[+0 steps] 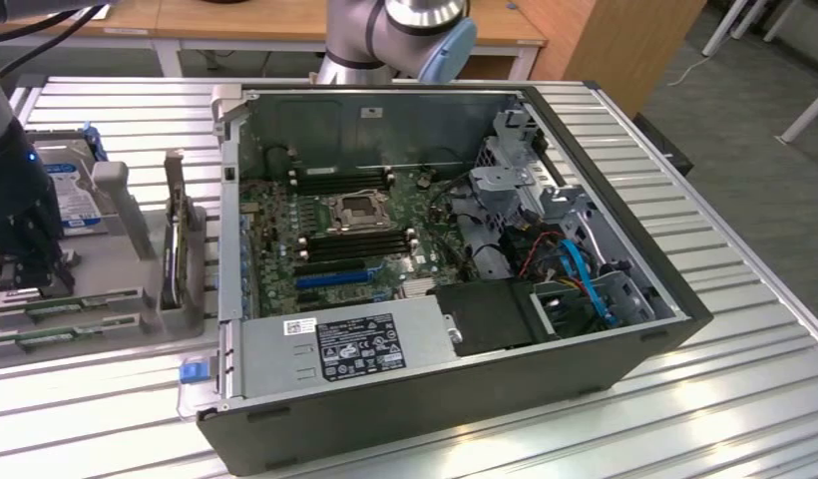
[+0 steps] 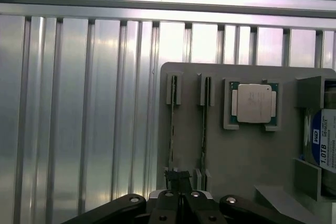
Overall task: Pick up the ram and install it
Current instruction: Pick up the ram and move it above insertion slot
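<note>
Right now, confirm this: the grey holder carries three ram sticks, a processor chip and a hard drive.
Not three: the wrist view shows two ram sticks in the grey holder. The processor chip and hard drive are there as stated.

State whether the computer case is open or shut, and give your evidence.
Open: the case lies on its side, panel off, motherboard showing inside.

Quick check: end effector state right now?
End effector: closed, next to the end of one ram stick in its holder; it does not grip the stick.
</note>
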